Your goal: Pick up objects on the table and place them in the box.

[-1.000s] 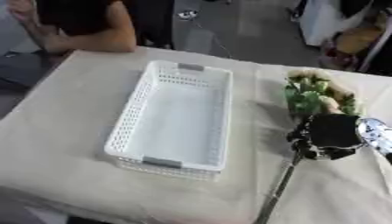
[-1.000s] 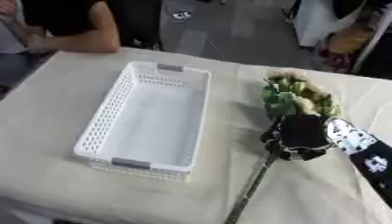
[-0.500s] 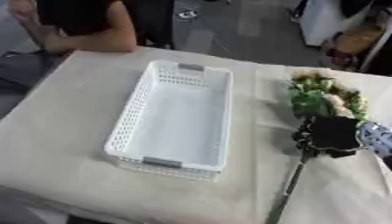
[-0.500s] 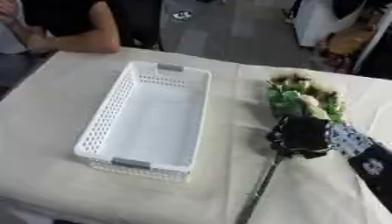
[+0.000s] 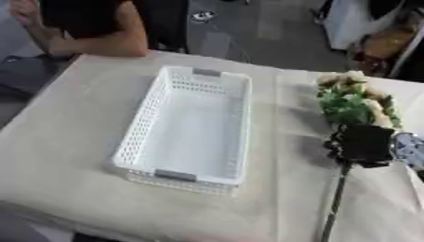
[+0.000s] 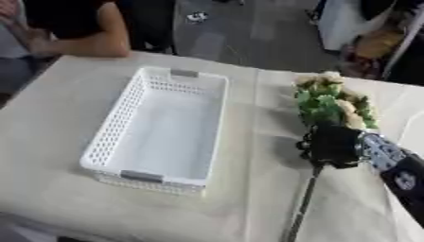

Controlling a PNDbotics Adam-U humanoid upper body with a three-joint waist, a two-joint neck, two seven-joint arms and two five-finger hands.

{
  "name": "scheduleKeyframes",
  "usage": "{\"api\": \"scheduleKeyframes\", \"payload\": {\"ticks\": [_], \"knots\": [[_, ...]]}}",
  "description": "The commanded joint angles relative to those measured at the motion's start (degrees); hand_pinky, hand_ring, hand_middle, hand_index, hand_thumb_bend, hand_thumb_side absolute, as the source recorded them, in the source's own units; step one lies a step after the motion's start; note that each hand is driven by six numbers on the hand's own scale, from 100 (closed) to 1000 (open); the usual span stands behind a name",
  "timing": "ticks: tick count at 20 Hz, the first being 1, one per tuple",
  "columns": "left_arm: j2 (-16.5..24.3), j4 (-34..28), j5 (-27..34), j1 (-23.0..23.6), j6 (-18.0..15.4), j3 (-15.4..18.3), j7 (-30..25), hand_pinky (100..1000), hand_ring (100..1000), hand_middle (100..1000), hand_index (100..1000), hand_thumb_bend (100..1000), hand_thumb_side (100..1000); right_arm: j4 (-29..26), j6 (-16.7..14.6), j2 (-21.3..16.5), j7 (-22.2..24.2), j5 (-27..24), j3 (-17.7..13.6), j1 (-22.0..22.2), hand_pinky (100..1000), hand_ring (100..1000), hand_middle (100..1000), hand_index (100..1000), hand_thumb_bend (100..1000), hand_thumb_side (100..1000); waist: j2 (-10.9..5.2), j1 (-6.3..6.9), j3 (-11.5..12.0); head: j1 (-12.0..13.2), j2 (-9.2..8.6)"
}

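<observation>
Since the earlier frames the right hand (image 6: 333, 145) has closed further round the bunch of artificial flowers (image 6: 330, 103) at the right side of the table (image 5: 75, 156); its place against the flower heads has shifted only slightly toward the table's right edge, and the basket has not moved on the cloth. Now the right hand, black with a silver wrist behind it, sits just below the flower heads, its fingers wrapped round the top of the dark stem (image 6: 301, 208), so the hand is closed on the bunch rather than spread. Whether the bunch is lifted clear of the cloth or resting on it cannot be told. Green leaves and pale cream blooms fan out above the hand toward the far edge of the table, and the stem runs down from the hand toward the near edge, tilted a little to the left. The white perforated basket (image 5: 142, 130), the box of the task, lies in the middle of the table, well apart from the flowers to their left, its long side running from near to far, with a grey handle at each short end; nothing shows inside it. The table is covered with a beige cloth. The left hand shows in neither view.
</observation>
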Motion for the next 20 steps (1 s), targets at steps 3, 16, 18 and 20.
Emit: {"api": "scheduleKeyframes", "payload": {"ticks": [3,16,18,20], "knots": [[1.8,-1.0,-0.3,-0.7,0.1,0.0,0.1,592,745,840,853,116,818,-0.8,-11.6,-2.6,-13.2,1.0,-1.2,-2.1,262,359,484,335,162,100,-0.54,0.14,-0.1,0.7,-0.09],[2.1,-1.0,-0.5,-0.3,0.3,0.1,0.2,592,745,840,853,116,818,-7.5,-11.6,-6.7,-11.3,-4.0,-3.8,-8.2,319,381,516,319,373,100,-0.99,-0.1,-0.6,1.7,-0.09],[2.1,-1.0,-0.5,-0.3,0.3,0.0,0.2,592,745,839,853,116,818,-8.2,-11.6,-6.7,-10.2,-5.4,-4.2,-9.2,326,383,518,318,369,100,-1.04,-0.11,-0.6,1.8,-0.09],[2.2,-1.0,-0.6,-0.2,0.3,0.0,0.2,592,745,840,853,116,818,-9.1,-11.6,-6.6,-9.3,-6.8,-4.6,-10.4,337,386,522,316,363,100,-1.09,-0.12,-0.6,2.0,-0.09]]}}
